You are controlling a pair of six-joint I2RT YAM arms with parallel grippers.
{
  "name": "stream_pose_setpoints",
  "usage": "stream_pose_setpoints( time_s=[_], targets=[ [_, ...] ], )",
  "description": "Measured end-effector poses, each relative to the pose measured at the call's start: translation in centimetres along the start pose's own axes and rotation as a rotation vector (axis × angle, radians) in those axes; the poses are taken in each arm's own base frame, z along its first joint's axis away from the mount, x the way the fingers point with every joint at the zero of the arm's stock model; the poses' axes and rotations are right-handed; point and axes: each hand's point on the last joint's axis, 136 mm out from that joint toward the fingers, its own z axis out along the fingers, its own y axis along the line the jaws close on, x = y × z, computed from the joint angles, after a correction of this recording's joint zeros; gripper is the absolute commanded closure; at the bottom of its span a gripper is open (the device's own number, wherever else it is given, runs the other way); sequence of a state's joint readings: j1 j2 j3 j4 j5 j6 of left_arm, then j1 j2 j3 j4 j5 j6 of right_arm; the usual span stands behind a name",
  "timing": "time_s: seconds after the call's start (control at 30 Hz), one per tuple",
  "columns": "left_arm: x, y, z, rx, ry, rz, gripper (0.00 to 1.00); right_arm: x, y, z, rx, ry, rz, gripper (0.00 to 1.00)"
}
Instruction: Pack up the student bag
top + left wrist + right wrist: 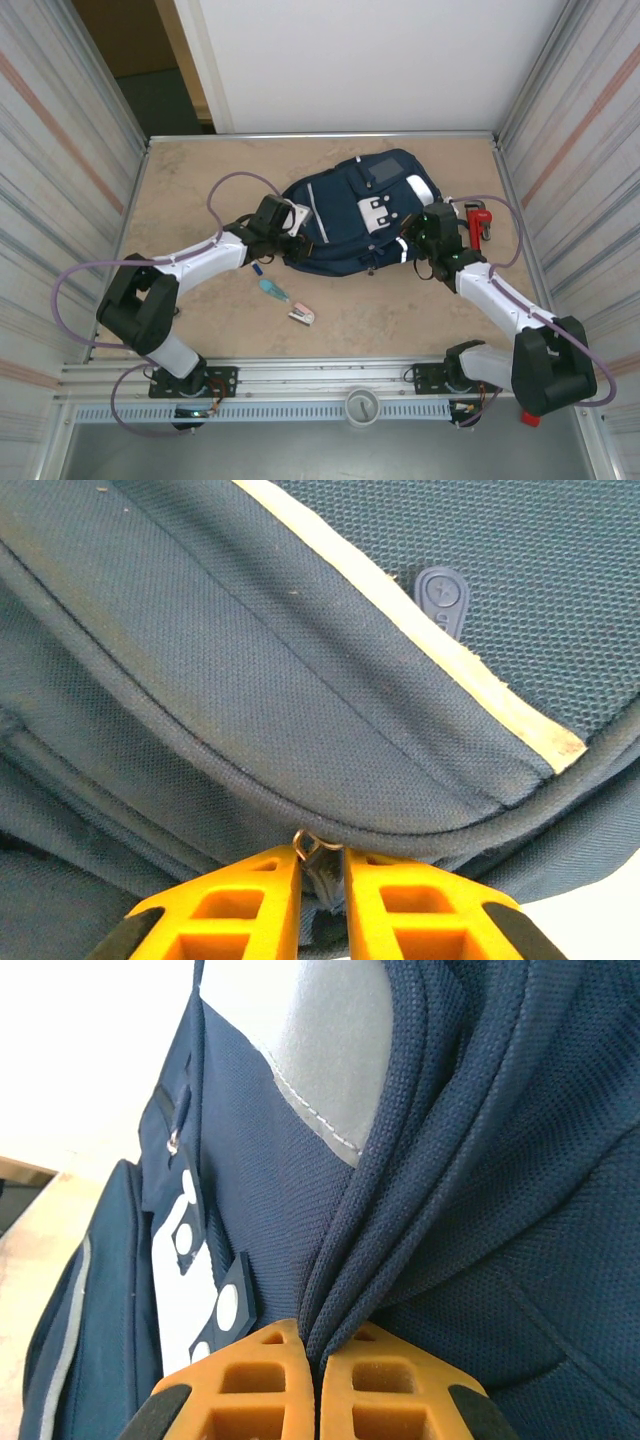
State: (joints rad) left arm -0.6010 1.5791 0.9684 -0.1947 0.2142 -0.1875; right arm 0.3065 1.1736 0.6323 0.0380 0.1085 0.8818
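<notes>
With the student bag [350, 215] lying in the middle of the table [200, 180], the right gripper [320, 1360] clamped on its fabric fold and the left gripper [320, 858] pinching the thin zipper pull [307, 841], the pull may slip out when tugged.

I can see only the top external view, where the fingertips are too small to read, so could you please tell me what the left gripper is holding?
Observer: The left gripper is closed on the small metal zipper pull at the student bag's seam.
Operator: Thank you. And the right gripper?
Observer: It is shut on a bunched fold of the bag's navy fabric.
</notes>
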Motion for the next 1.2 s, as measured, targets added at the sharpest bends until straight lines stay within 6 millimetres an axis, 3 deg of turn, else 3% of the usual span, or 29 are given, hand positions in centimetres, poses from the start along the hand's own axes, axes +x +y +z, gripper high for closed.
stream_pose_setpoints(
  time_s=[0.17, 0.33, 0.63, 0.8, 0.87, 1.03, 1.2],
  targets=[
    [0.1, -0.4, 0.3, 0.035, -0.013, -0.026, 0.67, 0.1, -0.1, 0.2, 0.007, 0.005, 0.000, 1.00],
    [0.7, -0.4, 1.0, 0.039, -0.013, -0.037, 0.66, 0.0, 0.0, 0.3, 0.006, 0.005, 0.000, 1.00],
    [1.1, -0.7, 2.1, 0.041, -0.008, -0.025, 0.82, -0.1, -0.2, 0.4, 0.009, 0.008, 0.000, 1.00],
    [0.8, -0.7, 1.9, 0.040, -0.026, 0.000, 0.99, -0.7, -0.1, 0.9, 0.012, 0.027, -0.020, 1.00],
    [0.5, -0.7, 1.5, 0.040, -0.040, 0.016, 1.00, -1.3, 0.0, 1.3, 0.017, 0.041, -0.037, 1.00],
    [-0.8, -0.9, 0.2, 0.058, -0.088, 0.067, 1.00, -2.8, 0.3, 3.2, 0.025, 0.117, -0.081, 0.99],
    [-0.9, -2.3, 0.2, 0.116, -0.087, 0.090, 1.00, -4.0, 2.0, 7.3, 0.001, 0.235, -0.108, 0.78]
  ],
)
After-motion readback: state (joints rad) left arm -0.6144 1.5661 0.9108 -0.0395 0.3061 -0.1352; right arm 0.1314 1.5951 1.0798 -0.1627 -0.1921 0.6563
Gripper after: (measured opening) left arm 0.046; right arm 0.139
